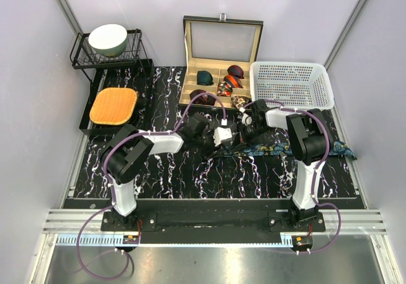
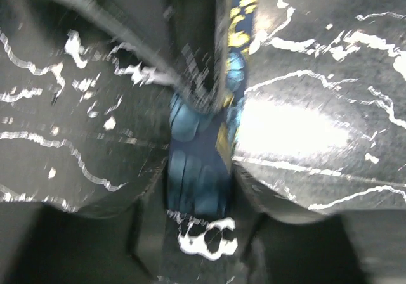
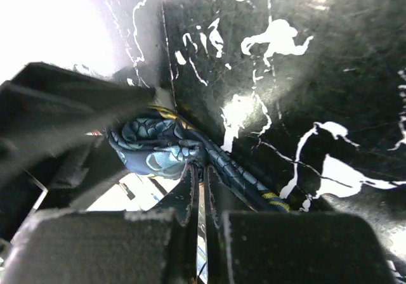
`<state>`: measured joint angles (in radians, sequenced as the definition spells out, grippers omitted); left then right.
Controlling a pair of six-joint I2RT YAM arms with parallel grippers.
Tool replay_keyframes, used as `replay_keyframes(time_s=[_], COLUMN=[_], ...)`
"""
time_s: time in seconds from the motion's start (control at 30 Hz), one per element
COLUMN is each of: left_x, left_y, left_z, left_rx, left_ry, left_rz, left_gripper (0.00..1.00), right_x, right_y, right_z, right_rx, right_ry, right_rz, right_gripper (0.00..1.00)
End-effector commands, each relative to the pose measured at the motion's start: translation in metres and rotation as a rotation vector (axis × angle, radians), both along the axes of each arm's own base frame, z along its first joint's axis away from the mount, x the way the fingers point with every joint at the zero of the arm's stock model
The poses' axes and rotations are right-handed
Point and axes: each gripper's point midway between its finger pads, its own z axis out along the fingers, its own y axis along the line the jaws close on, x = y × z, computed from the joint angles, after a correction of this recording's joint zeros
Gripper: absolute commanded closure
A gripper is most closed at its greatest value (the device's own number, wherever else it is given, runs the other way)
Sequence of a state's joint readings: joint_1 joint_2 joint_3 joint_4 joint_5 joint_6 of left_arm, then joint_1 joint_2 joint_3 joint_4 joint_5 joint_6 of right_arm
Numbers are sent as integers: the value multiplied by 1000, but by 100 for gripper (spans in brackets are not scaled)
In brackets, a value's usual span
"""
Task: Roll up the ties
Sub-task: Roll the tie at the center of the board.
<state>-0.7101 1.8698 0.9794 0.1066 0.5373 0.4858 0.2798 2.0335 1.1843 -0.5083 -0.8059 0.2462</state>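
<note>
The dark navy tie (image 1: 279, 149) with a teal-and-gold pattern lies as a long strip across the right of the marble mat. Its left end is bunched between my two grippers. My left gripper (image 1: 223, 135) is shut on the tie (image 2: 196, 170), with the fabric filling the gap between its fingers. My right gripper (image 1: 248, 130) has its fingers almost together, their tips pinching the bunched end (image 3: 158, 148). The strip runs off to the lower right in the right wrist view. Other coiled ties sit in the box: green (image 1: 204, 77), maroon (image 1: 236, 70), red-orange (image 1: 235, 80).
An open wooden compartment box (image 1: 185, 62) stands at the back centre. A white plastic basket (image 1: 292, 85) stands to its right. At the back left are a black wire rack with a bowl (image 1: 108, 39) and an orange cushion (image 1: 113, 105).
</note>
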Motion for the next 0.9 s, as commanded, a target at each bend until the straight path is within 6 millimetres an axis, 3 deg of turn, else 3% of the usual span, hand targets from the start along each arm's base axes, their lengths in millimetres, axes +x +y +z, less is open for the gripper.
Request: replay_keyframes(time_s=[0.0, 0.33, 0.5, 0.73, 0.87], left_x=[13, 3, 4, 0, 1], left_y=[23, 4, -4, -11, -20], left_z=[8, 31, 31, 33, 54], left_rx=[-17, -191, -195, -167, -194], left_ry=[51, 36, 14, -2, -39], left_rz=[93, -46, -86, -110, -114], left_gripper=[49, 39, 34, 54, 58], right_x=[1, -1, -3, -3, -5], right_y=[-22, -26, -27, -27, -25], right_z=[-30, -44, -48, -49, -49], right_rx=[-150, -172, -177, -173, -167], right_ry=[8, 13, 17, 20, 25], right_rz=[-11, -5, 4, 4, 9], right_gripper=[100, 100, 100, 100, 100])
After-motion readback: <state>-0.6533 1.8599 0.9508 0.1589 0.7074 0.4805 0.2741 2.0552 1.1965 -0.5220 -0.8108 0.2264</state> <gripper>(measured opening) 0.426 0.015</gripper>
